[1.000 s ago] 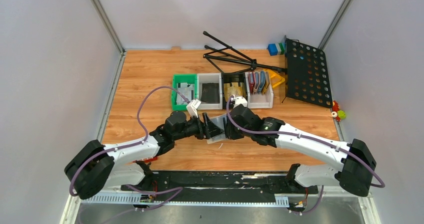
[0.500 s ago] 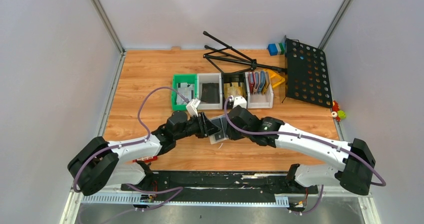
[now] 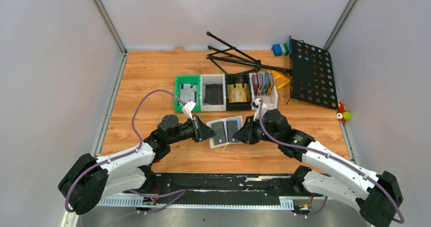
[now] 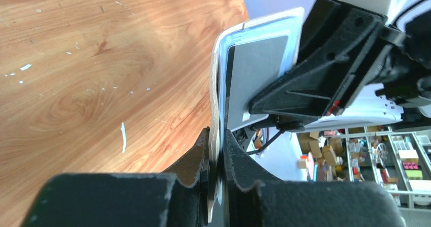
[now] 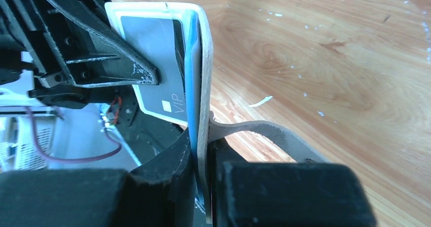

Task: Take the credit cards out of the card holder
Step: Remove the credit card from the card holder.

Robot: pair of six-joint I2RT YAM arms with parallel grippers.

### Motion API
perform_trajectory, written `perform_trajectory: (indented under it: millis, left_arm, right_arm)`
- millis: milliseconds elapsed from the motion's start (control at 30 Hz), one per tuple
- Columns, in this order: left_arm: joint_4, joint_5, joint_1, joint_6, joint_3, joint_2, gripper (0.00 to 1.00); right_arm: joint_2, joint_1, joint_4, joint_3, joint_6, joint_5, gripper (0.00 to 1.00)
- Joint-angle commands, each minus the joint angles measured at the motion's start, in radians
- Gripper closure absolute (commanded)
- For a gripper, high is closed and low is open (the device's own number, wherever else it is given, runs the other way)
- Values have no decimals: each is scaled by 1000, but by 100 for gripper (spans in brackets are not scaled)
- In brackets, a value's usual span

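We see a wooden tabletop [image 3: 152, 74] from above, walled by pale panels, with the left arm [image 3: 124, 158] and the right arm [image 3: 333, 162] reaching in from the near edge and meeting at the middle. At the far right lies a black perforated music stand [image 3: 312, 74], its thin tripod legs stretched out to the left. Left of that panel, a row of four small bins [image 3: 213, 107] runs green, white, black, white, and the rightmost bin holds red, blue and grey wallets [image 3: 262, 82] standing on edge. Nearer than the bins, between the two arms, the pale grey-blue card holder [image 3: 227, 131] is spread open, with one half toward each arm. The credit cards [image 3: 218, 129] are dark rectangles, one lying in each half, both tucked inside their pockets. The left fingers [image 3: 205, 132] are clenched on the holder's left edge. In the left wrist view, those fingers [image 4: 202, 156] pinch the thin rim of the card holder [image 4: 218, 85] seen edge-on, a grey card [image 4: 256, 79] shows under the clear pocket, and the other arm's black fingers are clamped on the far side. The right fingers [image 3: 244, 134] are clenched on the holder's right edge. In the right wrist view, those fingers [image 5: 185, 158] squeeze the card holder [image 5: 204, 85] the same way. The card [image 5: 155, 59] there carries a small white chip mark and the letters VIP. The holder's small closing tab [image 5: 254, 127] curls away to the right, over the wood.
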Motion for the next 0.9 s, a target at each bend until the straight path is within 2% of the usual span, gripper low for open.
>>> perform_trajectory:
  millis: [0, 100, 200, 300, 367, 500, 667, 800, 867]
  left_arm:
    - [-65, 49, 9, 67, 22, -56, 99]
    - [-82, 55, 9, 78, 19, -50, 100]
    - [-69, 69, 8, 79, 14, -18, 100]
    - [-32, 79, 9, 77, 5, 17, 100]
    - [-8, 81, 9, 74, -5, 38, 100]
    - [58, 106, 9, 51, -15, 80, 100]
    - [240, 180, 9, -35, -30, 122, 100]
    - [361, 233, 9, -104, -37, 133, 100]
    - [403, 247, 9, -129, -42, 130, 100]
  right_arm:
    - [-39, -99, 122, -84, 35, -165, 77]
    - [-40, -130, 84, -99, 27, -156, 64]
    - [-50, -135, -17, -73, -6, -71, 51]
    - [-77, -135, -135, -29, -33, 17, 43]
    - [-105, -134, -158, -21, -45, 18, 42]
    - [-143, -135, -92, -50, -30, -54, 43]
    - [-102, -135, 158, -119, 37, -271, 57]
    - [-41, -134, 256, -121, 96, -337, 71]
    - [-19, -135, 320, -124, 120, -366, 74]
